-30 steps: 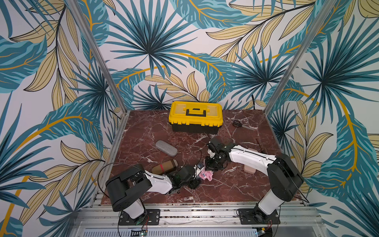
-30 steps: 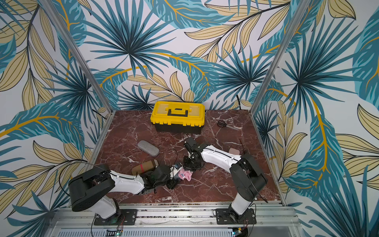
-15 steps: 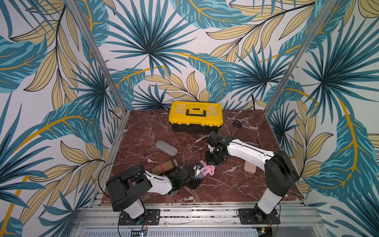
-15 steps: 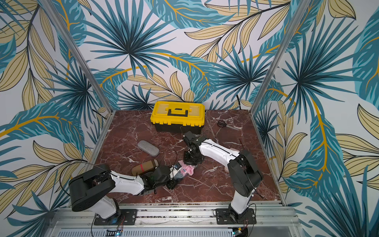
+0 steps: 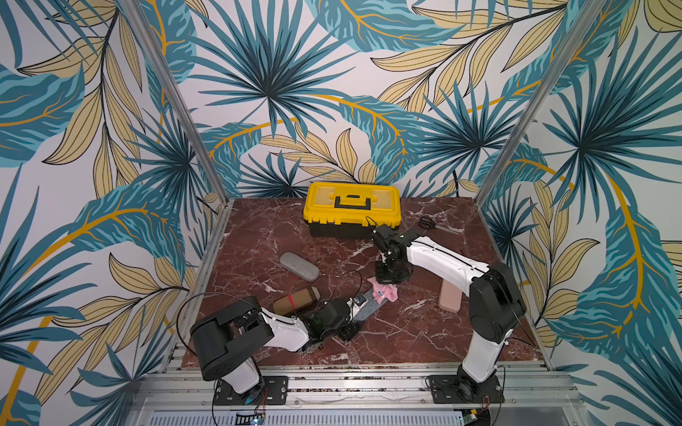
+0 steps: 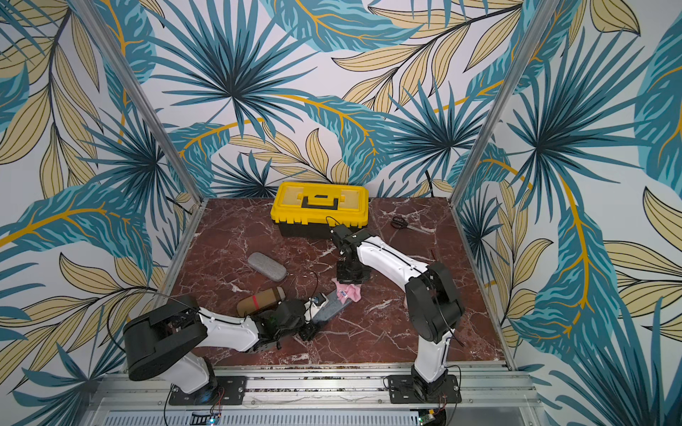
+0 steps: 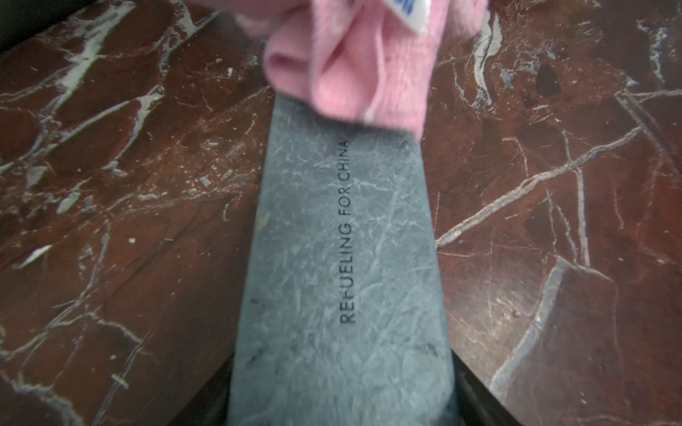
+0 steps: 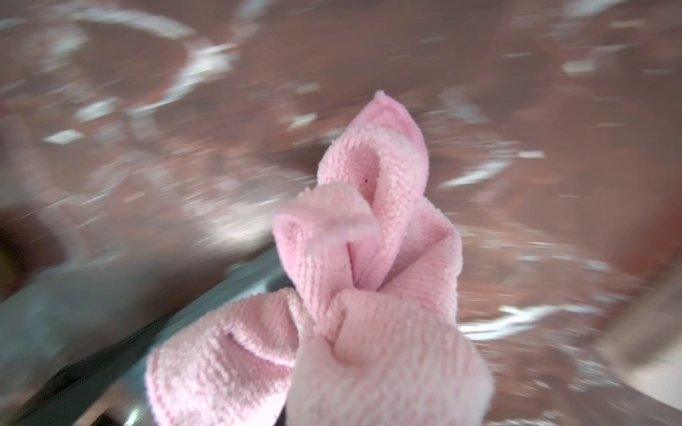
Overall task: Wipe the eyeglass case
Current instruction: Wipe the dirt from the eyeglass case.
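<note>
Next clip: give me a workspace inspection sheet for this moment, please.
Surface: red marble tabletop, white-veined, scratched.
Job's things: grey eyeglass case, printed lettering; pink cloth over its far end.
Clutter: yellow toolbox, scissors, oval grey case, brown case, beige case.
Grippers: left gripper shut on the grey eyeglass case; right gripper shut on the pink cloth.
Cables: black cable looping over the table beside the left gripper.
Surroundings: leaf-print walls, aluminium posts.

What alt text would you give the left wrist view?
A grey case printed REFUELING FOR CHINA stretches away across the red marble table. A bunched pink cloth with a white tag covers its far end.
</note>
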### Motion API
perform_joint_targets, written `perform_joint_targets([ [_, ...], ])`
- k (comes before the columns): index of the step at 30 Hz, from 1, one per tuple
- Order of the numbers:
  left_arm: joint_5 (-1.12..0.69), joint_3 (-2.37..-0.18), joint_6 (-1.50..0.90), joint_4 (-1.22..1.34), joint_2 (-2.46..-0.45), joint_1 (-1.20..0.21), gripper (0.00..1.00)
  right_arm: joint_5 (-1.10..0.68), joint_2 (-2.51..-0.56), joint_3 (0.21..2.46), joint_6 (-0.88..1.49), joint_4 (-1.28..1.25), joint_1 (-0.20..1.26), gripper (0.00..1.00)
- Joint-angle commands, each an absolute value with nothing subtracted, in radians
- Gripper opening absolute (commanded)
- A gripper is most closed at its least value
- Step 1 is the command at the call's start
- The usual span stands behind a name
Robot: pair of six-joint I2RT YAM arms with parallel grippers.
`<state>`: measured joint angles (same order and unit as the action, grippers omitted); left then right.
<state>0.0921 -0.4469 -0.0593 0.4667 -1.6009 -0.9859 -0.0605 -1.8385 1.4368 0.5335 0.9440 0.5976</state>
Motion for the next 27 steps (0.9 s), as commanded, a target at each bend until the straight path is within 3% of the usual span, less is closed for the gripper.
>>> perform_joint_targets([
  [1,0.089,-0.43,-0.053,0.504,-1.579,-0.99,0.36,-0.375,-1.859,1.384,0.612,0.786,0.629,0.0],
  [4,0.098,-0.427,-0.054,0.499,-1.574,-0.992,0.36,-0.373,-1.914,1.375,0.58,0.797,0.595,0.0],
  [9,0.109,-0.414,-0.052,0.487,-1.553,-0.992,0.35,0.2,-1.972,1.467,0.415,1.064,0.483,0.0],
  [11,0.119,-0.426,-0.052,0.458,-1.558,-0.994,0.34,0.252,-1.99,1.545,0.385,1.116,0.499,0.0],
  [18,0.153,-0.442,-0.044,0.433,-1.569,-0.999,0.32,-0.158,-2.111,1.706,0.396,1.075,0.651,0.0],
  [24,0.197,-0.455,-0.063,0.41,-1.578,-1.0,0.29,-0.465,-2.138,1.577,0.457,0.912,0.687,0.0],
  [27,0.226,-0.466,-0.078,0.386,-1.585,-1.0,0.27,-0.493,-2.136,1.512,0.411,0.936,0.672,0.0],
])
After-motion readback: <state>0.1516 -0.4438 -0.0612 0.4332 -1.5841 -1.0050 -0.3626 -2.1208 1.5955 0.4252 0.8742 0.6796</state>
